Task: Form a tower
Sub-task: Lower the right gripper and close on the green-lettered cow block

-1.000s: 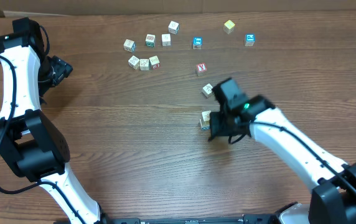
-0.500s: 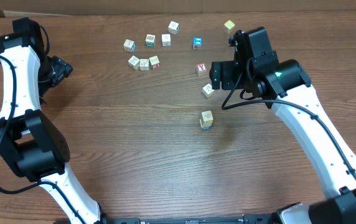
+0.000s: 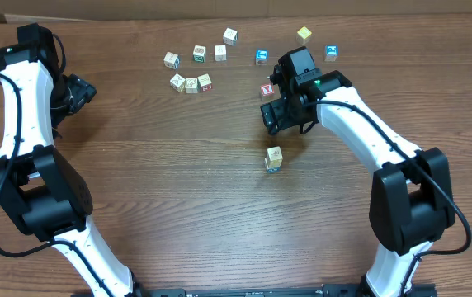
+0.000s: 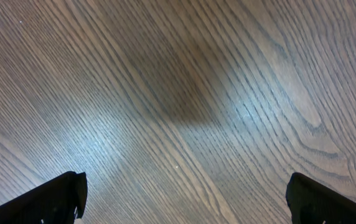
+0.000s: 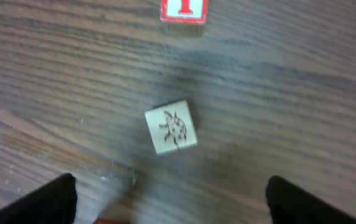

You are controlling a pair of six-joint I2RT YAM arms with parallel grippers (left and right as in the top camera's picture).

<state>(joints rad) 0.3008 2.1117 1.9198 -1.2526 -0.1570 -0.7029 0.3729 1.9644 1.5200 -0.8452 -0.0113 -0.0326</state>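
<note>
Hovering right gripper [image 5: 170, 200] over loose cube [image 5: 172, 127]

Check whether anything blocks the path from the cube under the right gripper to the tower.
Nothing visible does. The bug-marked cube lies alone below the open jaws of the right gripper; bare table separates it from the tower. The red-lettered cube sits on the far side.

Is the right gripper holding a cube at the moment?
No. The right gripper is open and empty, and the bug-marked cube lies free on the table ahead of it.
</note>
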